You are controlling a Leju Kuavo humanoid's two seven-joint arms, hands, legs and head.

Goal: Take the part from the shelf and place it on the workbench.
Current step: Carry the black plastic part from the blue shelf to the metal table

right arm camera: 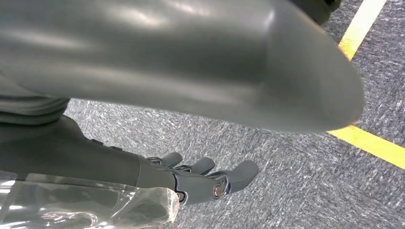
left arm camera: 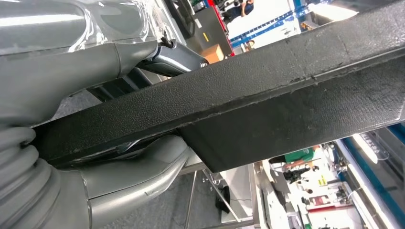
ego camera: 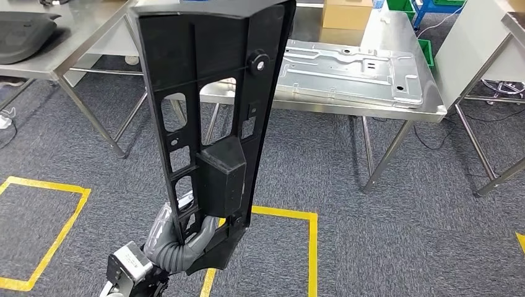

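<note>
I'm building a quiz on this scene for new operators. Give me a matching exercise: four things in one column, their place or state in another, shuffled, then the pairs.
Things:
1. black part
2. metal panel
3. cardboard box
4. right hand

Places or states:
A. hanging over the carpet, holding nothing
B. lying flat on the steel workbench
C. held upright by the left hand
D. standing at the workbench's far end

Pairs: 1-C, 2-B, 3-D, 4-A

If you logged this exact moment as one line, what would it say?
left robot hand: grips long black part at its lower end, upright | right robot hand: holds nothing, above carpet | workbench: ahead, metal plate on it
</note>
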